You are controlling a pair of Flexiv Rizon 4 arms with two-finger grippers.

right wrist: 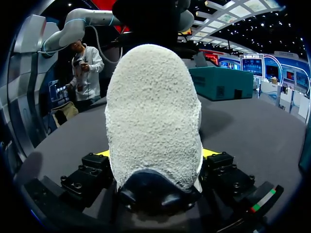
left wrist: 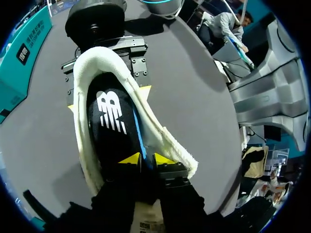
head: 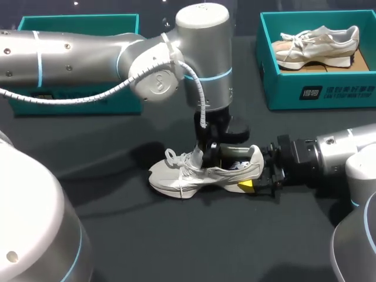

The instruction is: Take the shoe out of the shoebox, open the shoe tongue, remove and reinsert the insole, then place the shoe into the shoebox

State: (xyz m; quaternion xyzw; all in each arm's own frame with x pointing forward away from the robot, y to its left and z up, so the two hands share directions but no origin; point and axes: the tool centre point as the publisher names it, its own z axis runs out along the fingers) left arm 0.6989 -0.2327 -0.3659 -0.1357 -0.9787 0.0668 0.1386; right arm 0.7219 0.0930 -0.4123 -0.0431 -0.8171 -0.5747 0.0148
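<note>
A pale grey-white shoe (head: 200,173) lies on the dark table, toe toward the left. My left gripper (head: 208,154) points down into its mouth behind the laces. In the left wrist view the black insole (left wrist: 109,126) lies inside the shoe (left wrist: 82,73). Its blue edge runs into the narrow gap of my left gripper (left wrist: 146,159), whose yellow tips stand slightly apart. My right gripper (head: 258,173) comes in level from the right and clamps the heel. In the right wrist view the heel (right wrist: 150,111) fills the space between the fingers of my right gripper (right wrist: 156,153).
A teal shoebox (head: 320,88) at the back right holds a second pale shoe (head: 317,44). Another teal shoebox (head: 76,23) stands at the back left, largely behind my left arm.
</note>
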